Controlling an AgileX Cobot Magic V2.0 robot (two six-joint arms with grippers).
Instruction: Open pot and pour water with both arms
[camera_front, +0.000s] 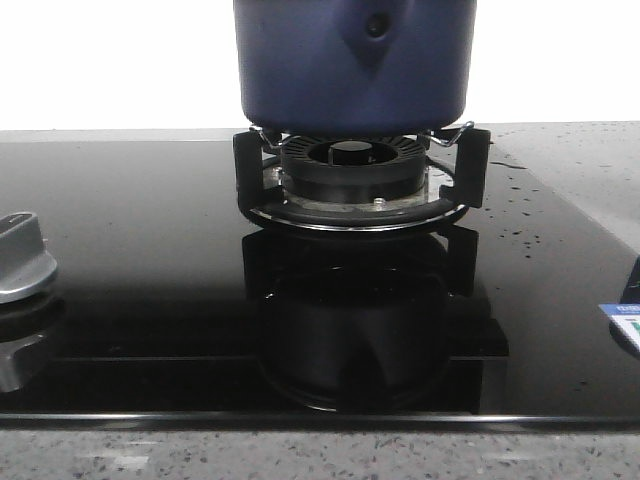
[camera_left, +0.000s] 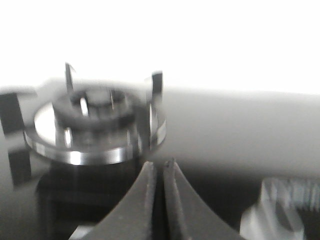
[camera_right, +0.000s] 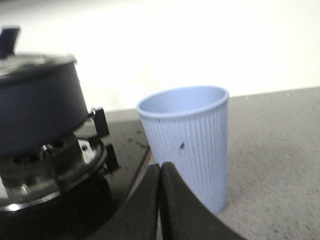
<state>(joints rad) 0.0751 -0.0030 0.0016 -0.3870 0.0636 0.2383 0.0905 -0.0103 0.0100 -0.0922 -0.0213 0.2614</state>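
On the black burner stand (camera_front: 355, 180) sits the dark navy round metal pot (camera_front: 355, 65). Left gripper (camera_left: 160, 172) clenched, empty, low beside a second burner (camera_left: 95, 132). Right gripper (camera_right: 160, 172) clenched, empty, against the pale blue ribbed paper cup (camera_right: 187, 145).

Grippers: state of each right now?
Left gripper: closed, holding nothing.
Right gripper: closed, holding nothing; the blue cup stands just beyond it.
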